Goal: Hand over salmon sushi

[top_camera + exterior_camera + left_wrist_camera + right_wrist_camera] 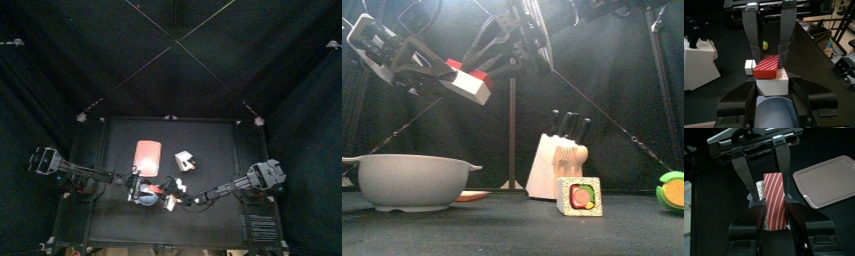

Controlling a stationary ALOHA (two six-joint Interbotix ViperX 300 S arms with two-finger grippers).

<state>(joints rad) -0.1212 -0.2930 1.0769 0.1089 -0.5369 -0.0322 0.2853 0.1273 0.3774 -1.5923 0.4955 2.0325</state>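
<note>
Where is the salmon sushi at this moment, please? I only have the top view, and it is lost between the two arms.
Observer: The front view shows the salmon sushi held up in the air, well above the rim of the grey bowl.
Operator: Thank you. Which claw has it?
Observer: Both, it seems. In the left wrist view the left claw sits against its white part, and in the right wrist view the right claw grips the striped block from the other end.
</note>
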